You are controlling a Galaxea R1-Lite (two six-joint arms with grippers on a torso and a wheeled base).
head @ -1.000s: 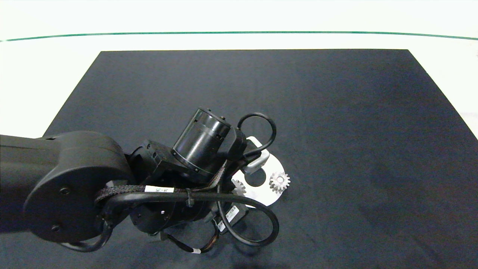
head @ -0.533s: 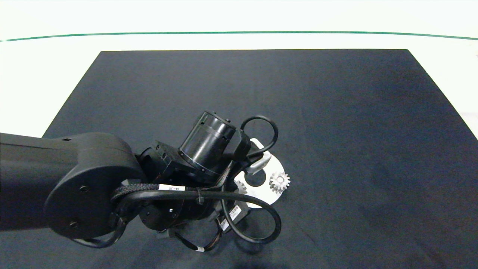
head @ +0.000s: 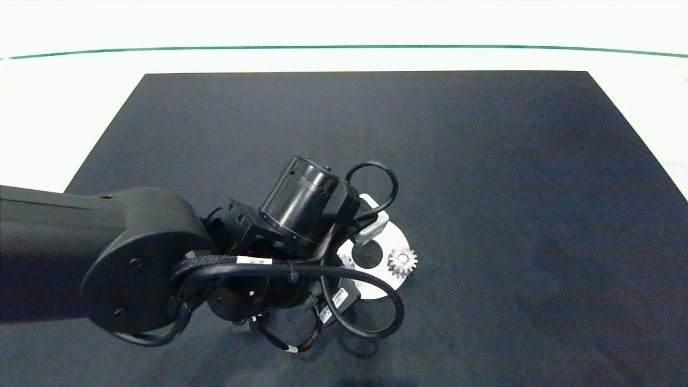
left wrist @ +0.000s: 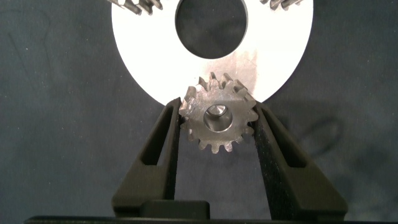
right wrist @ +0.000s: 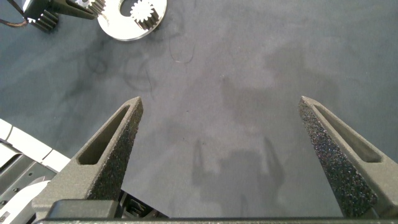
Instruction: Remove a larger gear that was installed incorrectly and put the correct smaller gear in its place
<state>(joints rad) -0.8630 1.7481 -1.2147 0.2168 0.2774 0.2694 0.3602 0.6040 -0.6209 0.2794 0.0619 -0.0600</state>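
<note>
- Over the near-centre of the dark mat, the left arm is reaching in from the left side, hiding part of the silver disc plate beneath its wrist.
- Between the fingers of the left gripper a gear is held in the air above the plate's near rim, both fingers pressing against its teeth, so the claw is closing tight on it.
- Which of the task's gears this one is cannot be told from the wrist view; a pin is showing in its centre hole.
- On the plate's right side, another small gear is resting apart from the gripper, and a third gear is peeking out just beside the arm's cable.
- Well away from the plate, the right gripper is hovering over bare mat, its fingers spread wide and gripping nothing; the plate and a gear are showing far off.
</note>
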